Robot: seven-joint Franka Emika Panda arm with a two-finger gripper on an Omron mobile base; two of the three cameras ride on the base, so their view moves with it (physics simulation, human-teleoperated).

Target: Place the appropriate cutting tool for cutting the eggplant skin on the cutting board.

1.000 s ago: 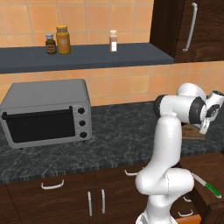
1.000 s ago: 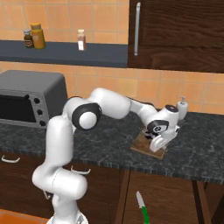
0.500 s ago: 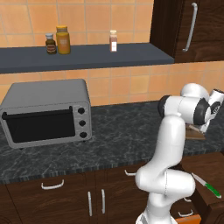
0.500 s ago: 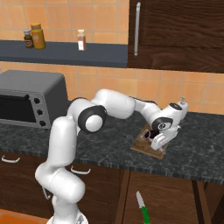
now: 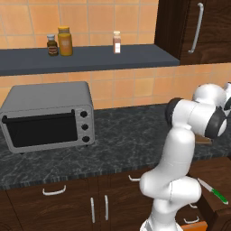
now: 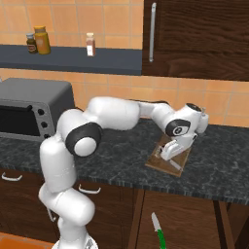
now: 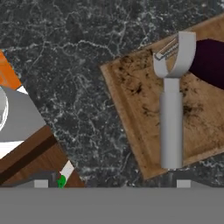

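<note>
Over the last second the arm has swung its wrist rightward above the cutting board (image 6: 168, 158). On the board lie a grey peeler (image 7: 171, 122) and the eggplant (image 7: 210, 63). The green-handled knife (image 6: 158, 232) lies in an open drawer below the desk (image 6: 116, 163). The gripper (image 6: 168, 151) hovers over the board; it is open. Risk: a long downward reach to the knife may strike the cabinet front.

We see the eggplant (image 7: 210, 65) cut off by the hand view's right edge, the cutting board (image 7: 144, 113) likewise. Our arm hides part of that board in the right base view.
</note>
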